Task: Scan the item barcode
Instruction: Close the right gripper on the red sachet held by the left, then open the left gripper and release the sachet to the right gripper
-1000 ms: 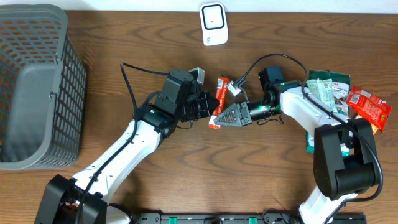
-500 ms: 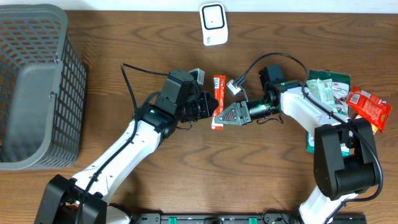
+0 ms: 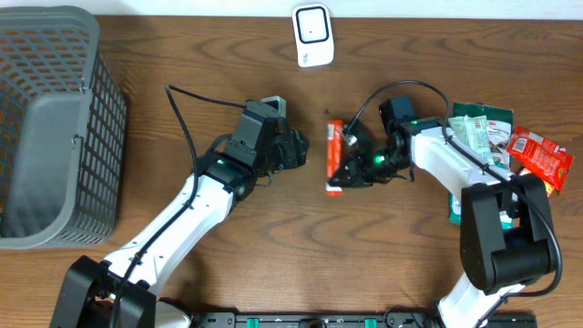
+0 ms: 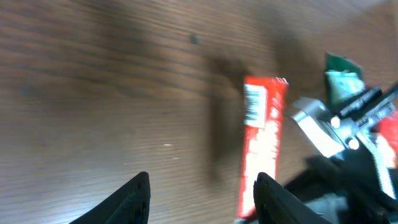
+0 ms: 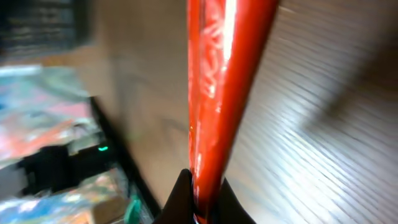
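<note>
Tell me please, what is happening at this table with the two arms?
The right tool is shut on one end of a red snack bar and holds it over the middle of the table. The left tool stands open beside the bar and does not touch it. The white scanner sits at the far edge, and the bar is not yet in front of it. A gray basket waits on the left, and more packets lie on the right.
</note>
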`<state>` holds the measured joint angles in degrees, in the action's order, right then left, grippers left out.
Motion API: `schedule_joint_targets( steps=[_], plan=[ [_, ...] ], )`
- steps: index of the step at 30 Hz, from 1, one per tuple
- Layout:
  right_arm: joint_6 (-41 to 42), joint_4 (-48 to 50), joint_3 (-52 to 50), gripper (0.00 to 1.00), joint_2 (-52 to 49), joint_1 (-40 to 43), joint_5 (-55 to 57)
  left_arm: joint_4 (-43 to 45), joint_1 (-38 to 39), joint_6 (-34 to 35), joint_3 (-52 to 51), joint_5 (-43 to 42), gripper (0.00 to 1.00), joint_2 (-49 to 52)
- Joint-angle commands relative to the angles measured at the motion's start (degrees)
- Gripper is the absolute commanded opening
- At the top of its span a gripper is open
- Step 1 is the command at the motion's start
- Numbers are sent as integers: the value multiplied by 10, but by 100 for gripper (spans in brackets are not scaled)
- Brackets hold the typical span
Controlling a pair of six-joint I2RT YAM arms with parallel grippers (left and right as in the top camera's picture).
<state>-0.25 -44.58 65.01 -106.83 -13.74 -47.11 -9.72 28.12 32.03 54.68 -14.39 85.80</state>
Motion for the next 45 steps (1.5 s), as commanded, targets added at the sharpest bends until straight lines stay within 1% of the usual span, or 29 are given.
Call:
schedule_joint_targets(
  steps=[1, 4, 5, 8, 9, 11, 12, 14, 16, 17, 19, 23, 26, 28, 30, 34, 39, 40, 42, 43, 44, 45],
  plan=[
    [24, -65, 46, 1, 44, -7, 250, -37, -26, -38, -1, 41, 54, -2],
    [21, -111, 70, 1, 50, -26, 336, -79, -49, -40, -1, 41, 55, -2],
    [-7, -114, 72, 1, 50, -39, 317, -91, -57, -52, -1, 17, 54, -2],
    [-90, -115, 72, 1, 50, -59, 202, -93, -66, -87, -1, -62, 55, -2],
    [-121, -116, 72, 1, 50, -62, 121, -88, -72, -103, -1, -132, 55, -2],
    [-132, -117, 72, 1, 50, -59, 57, -77, -83, -125, -1, -225, 55, -2],
    [-132, -116, 72, 1, 50, -53, 25, -67, -90, -138, -1, -286, 55, -2],
    [-143, -116, 72, 1, 50, -42, -35, -50, -103, -150, -1, -367, 57, -2],
    [-168, -118, 72, 1, 50, -32, -96, -37, -109, -156, -1, -401, 59, -2],
    [-179, -120, 72, 1, 50, -24, -147, -26, -111, -160, -1, -418, 59, -2],
    [-183, -120, 72, 1, 50, -18, -183, -14, -111, -160, -1, -432, 61, -2],
    [-203, -120, 72, 1, 50, -18, -241, 24, -111, -159, -1, -497, 61, -2],
    [-217, -118, 72, 1, 50, -19, -297, 33, -111, -159, -1, -504, 61, -2],
    [-217, -116, 72, 1, 50, -19, -305, 32, -110, -159, -1, -504, 61, -2],
    [-217, -116, 72, 1, 50, -22, -306, 33, -110, -159, -1, -506, 58, -2],
    [-218, -116, 72, 1, 50, -35, -306, 47, -110, -159, -1, -506, 57, -2],
    [-222, -116, 72, 1, 50, -49, -305, 68, -110, -157, -1, -506, 38, -2],
    [-223, -116, 72, 1, 50, -49, -305, 68, -110, -157, -1, -506, 38, -2],
    [-228, -115, 72, 1, 50, -51, -305, 69, -110, -157, -1, -505, 32, -2],
    [-228, -115, 72, 1, 50, -51, -303, 69, -110, -157, -1, -505, 26, -2],
    [-228, -114, 72, 1, 50, -51, -303, 69, -110, -157, -1, -505, 24, -2],
    [-228, -111, 72, 1, 50, -51, -304, 69, -110, -157, -1, -505, 19, -2]
  ],
)
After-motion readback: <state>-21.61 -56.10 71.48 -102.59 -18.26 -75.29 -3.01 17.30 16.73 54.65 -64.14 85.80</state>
